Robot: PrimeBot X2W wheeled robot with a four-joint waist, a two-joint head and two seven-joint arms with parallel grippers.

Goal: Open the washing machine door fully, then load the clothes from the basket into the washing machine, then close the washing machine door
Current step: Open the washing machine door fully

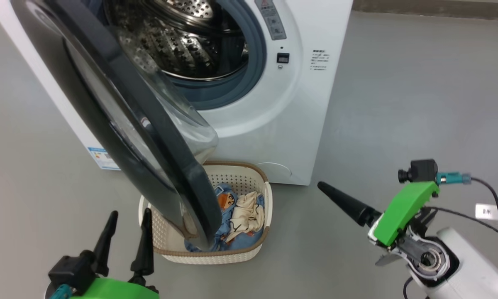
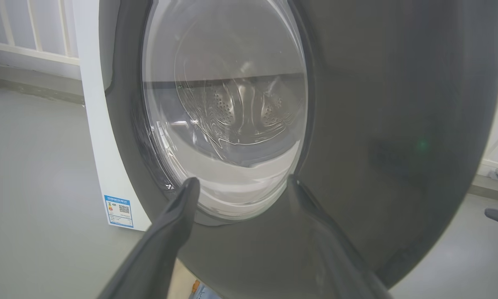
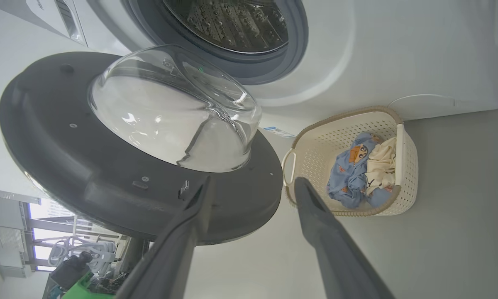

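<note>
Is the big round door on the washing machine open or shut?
Open. The washing machine door stands out from the washing machine, and the steel drum shows behind it.

Bright, even light leaves faint shadows on the floor (image 1: 398, 104). Glare streaks the glass of the washing machine door (image 3: 149, 141). Wrist views bow at the edges. The fingers (image 2: 166, 232) of the left gripper (image 2: 240, 182) look soft, perhaps out of focus.
</note>
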